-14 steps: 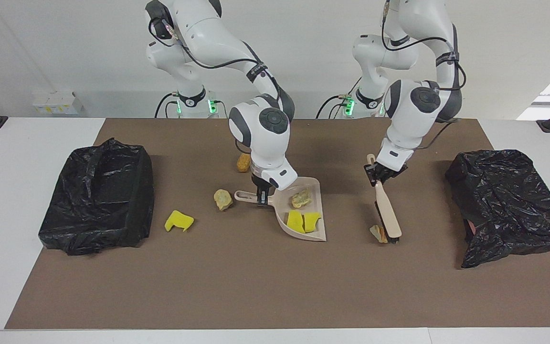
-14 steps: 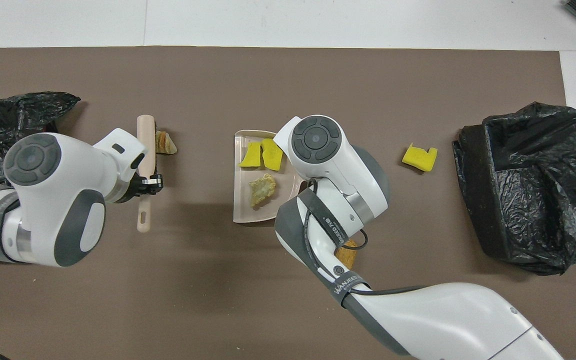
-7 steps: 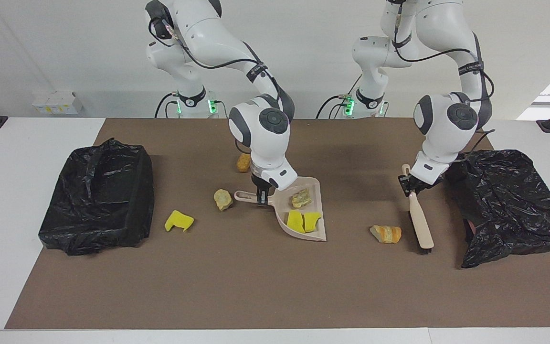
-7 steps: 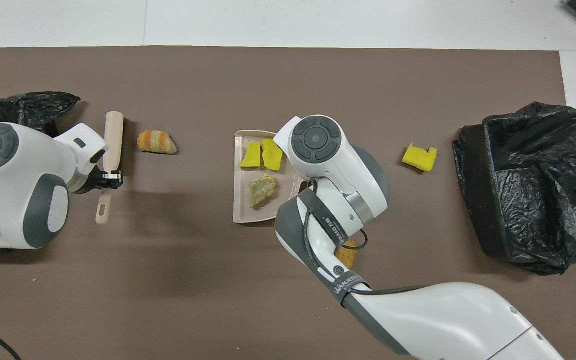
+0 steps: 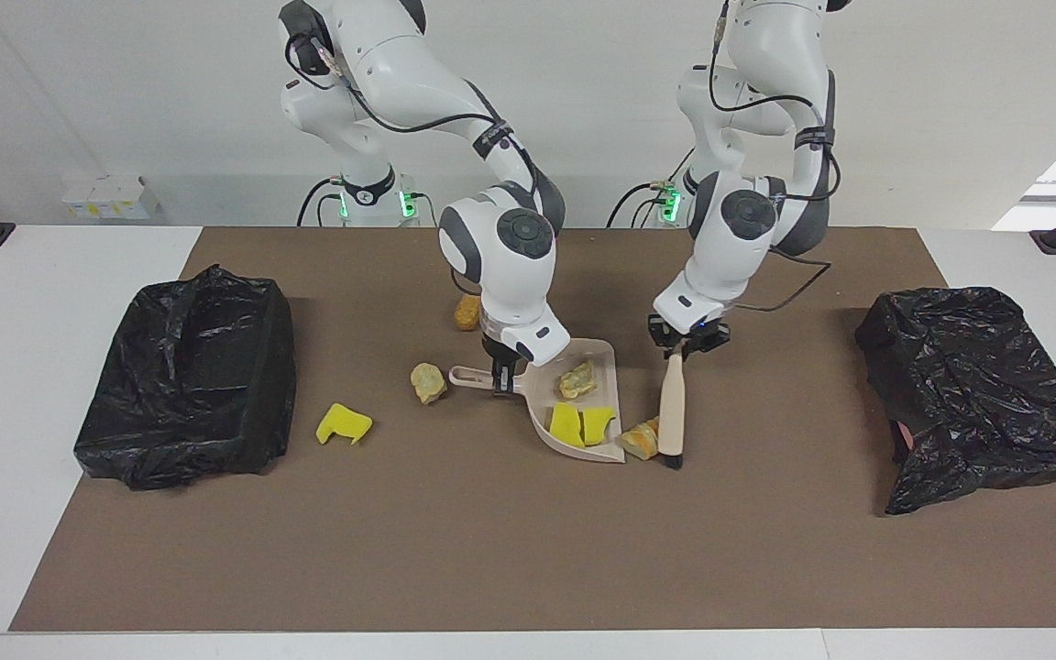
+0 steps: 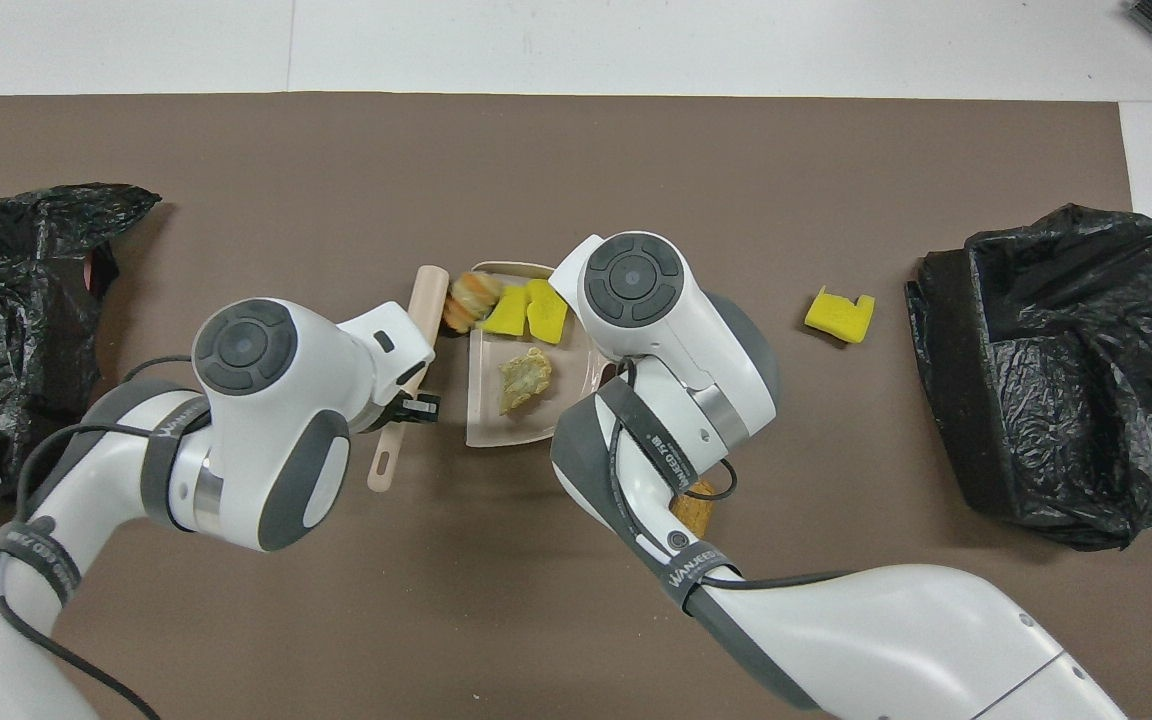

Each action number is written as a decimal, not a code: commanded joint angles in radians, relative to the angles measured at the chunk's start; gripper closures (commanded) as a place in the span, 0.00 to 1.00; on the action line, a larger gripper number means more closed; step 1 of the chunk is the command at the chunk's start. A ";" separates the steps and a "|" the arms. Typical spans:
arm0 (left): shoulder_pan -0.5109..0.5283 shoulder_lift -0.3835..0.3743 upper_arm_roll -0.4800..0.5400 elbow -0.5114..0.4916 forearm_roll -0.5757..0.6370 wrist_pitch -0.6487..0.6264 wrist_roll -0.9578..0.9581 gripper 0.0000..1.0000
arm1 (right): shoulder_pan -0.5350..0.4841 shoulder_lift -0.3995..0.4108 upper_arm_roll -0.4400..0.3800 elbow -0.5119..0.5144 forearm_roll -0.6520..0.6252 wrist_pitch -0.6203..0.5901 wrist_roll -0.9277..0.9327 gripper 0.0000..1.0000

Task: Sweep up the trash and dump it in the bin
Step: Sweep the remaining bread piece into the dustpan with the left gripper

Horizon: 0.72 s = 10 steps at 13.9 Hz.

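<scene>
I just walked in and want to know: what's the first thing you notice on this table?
Mid-table, the left gripper presses a brush and an orange-brown scrap against the mouth of a beige dustpan, which the right gripper holds by its handle. Two yellow chunks lie inside. A black bin sits at each table end.

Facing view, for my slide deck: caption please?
Left gripper brushes an orange scrap to the dustpan held by the right gripper.
</scene>
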 commanded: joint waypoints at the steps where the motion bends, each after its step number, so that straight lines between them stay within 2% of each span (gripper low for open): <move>1: -0.093 -0.023 0.016 -0.024 -0.067 0.059 -0.115 1.00 | -0.012 -0.011 0.006 -0.034 -0.005 0.005 -0.025 1.00; 5: -0.070 -0.021 0.025 -0.017 -0.067 0.044 -0.140 1.00 | -0.012 -0.011 0.006 -0.036 -0.007 0.005 -0.025 1.00; 8: 0.023 -0.020 0.030 -0.016 -0.059 0.021 -0.140 1.00 | -0.012 -0.011 0.008 -0.033 -0.007 0.008 -0.022 1.00; 10: 0.072 -0.044 0.031 -0.014 -0.038 -0.025 -0.140 1.00 | -0.015 -0.011 0.008 -0.031 -0.005 0.007 -0.013 1.00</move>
